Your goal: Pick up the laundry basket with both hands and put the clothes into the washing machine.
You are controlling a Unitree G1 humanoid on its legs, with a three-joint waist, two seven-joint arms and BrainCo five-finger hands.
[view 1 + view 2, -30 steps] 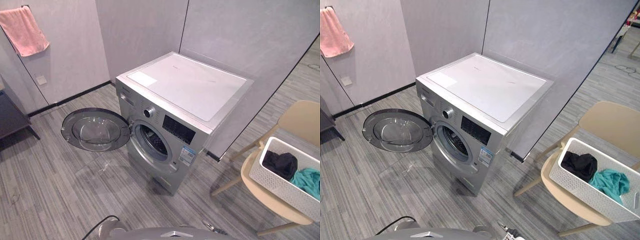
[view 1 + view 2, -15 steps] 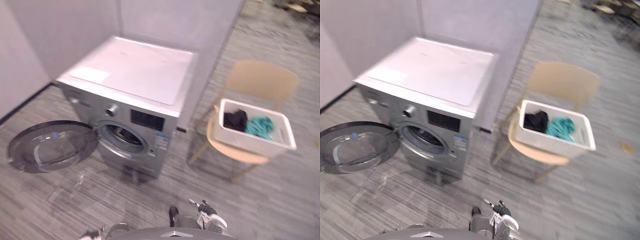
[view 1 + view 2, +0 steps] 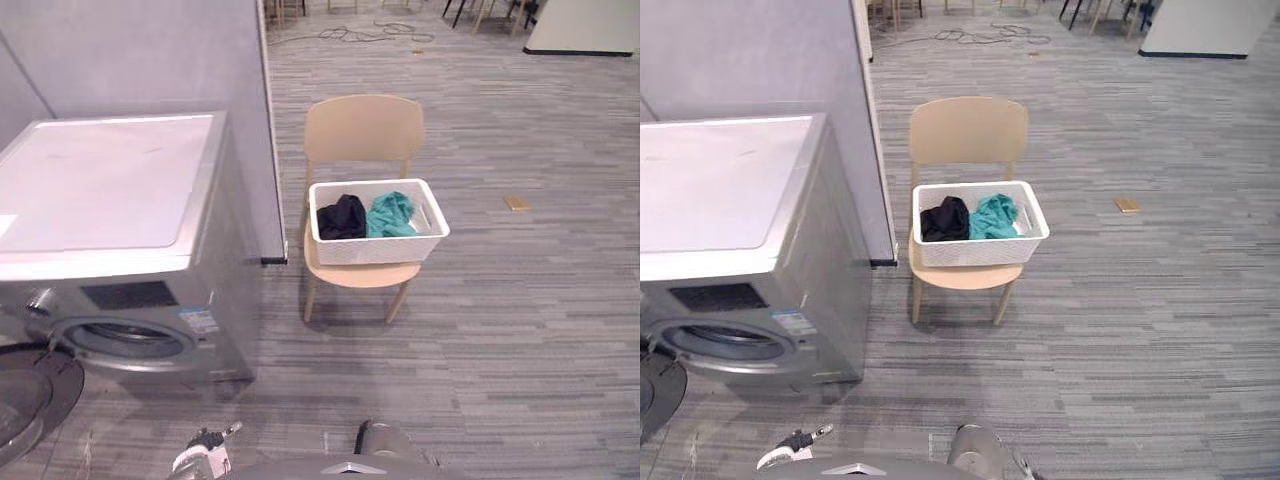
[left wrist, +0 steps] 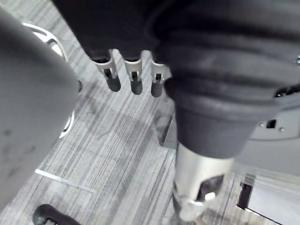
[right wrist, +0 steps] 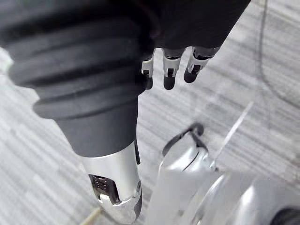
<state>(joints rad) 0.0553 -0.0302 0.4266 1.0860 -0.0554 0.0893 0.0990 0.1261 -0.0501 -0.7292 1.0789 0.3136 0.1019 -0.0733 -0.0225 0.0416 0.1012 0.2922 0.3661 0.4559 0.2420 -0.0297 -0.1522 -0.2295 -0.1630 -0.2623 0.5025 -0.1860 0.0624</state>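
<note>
left eye view: laundry basket (image 3: 376,249) on chair (image 3: 364,130) seat, clothes (image 3: 366,215) inside, near washing machine (image 3: 100,185). left hand (image 4: 136,80) and right hand (image 5: 168,75) released, fingers straight, empty. approach step, seemingly; next: stepping closer, then grasping both basket sides.

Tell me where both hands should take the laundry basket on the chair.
By the rim at its two short ends, coming in from left and right: the laundry basket lies broadside to the robot, with the back of the chair behind it.
</note>
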